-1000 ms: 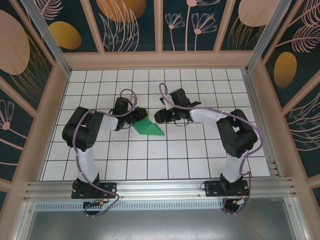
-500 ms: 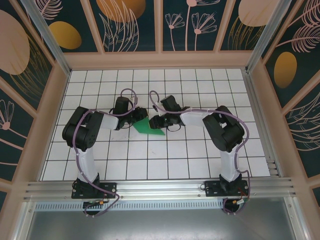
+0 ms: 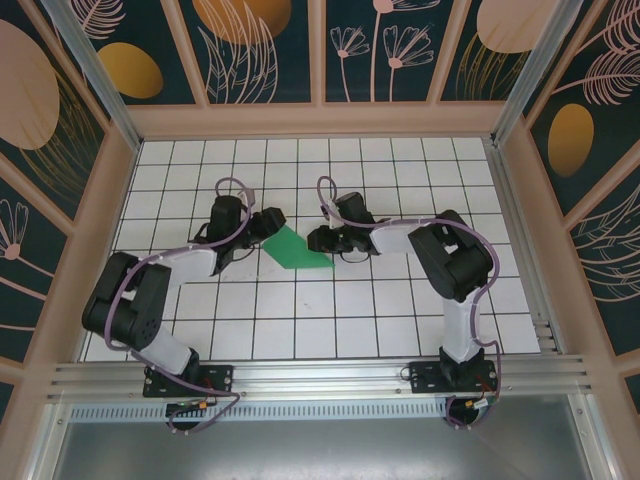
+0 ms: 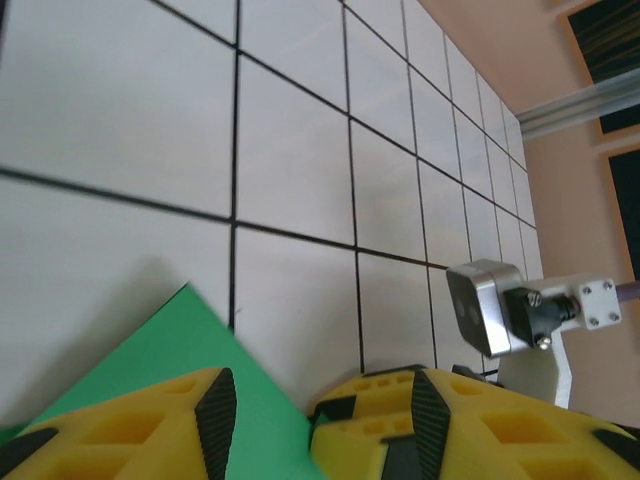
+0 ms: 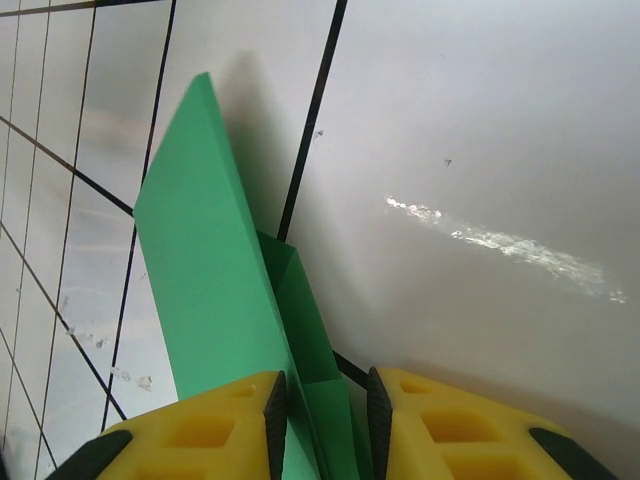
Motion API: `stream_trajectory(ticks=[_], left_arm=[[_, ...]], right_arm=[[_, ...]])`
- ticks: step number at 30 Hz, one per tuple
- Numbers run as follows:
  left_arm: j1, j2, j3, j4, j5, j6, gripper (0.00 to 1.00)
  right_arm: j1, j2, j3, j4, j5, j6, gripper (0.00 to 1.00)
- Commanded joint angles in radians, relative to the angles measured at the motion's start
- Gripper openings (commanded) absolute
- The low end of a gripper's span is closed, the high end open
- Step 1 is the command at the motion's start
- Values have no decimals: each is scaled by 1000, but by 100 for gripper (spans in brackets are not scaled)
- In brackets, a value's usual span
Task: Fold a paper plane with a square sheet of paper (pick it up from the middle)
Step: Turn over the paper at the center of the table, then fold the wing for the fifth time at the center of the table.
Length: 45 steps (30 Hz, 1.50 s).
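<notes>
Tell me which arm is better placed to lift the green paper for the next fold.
Right. The right gripper is part open around a folded edge of the green paper, so it could probably lift once it closes. The left gripper stands open at the paper's opposite corner and holds nothing.

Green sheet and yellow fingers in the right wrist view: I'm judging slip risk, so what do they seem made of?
The green sheet: thin paper, matte, judging by its sharp creases and upright flap. The right gripper's fingers: probably moulded plastic, matte yellow with recessed pockets; the dark inner pads may be rubber, unsure.
</notes>
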Motion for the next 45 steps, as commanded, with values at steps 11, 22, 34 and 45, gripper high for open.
stream_trajectory(ticks=[11, 22, 34, 45], left_arm=[[-35, -147, -225, -40, 19, -209, 52], [-79, -28, -251, 196, 73, -406, 49], [-83, -33, -240, 103, -2, -435, 50], [-94, 34, -199, 156, 28, -472, 44]], right_arm=[[14, 22, -26, -18, 41, 163, 10], [2, 25, -99, 128, -42, 400, 10], [-15, 36, -154, 222, -74, 510, 8], [-20, 43, -171, 273, -104, 535, 8]])
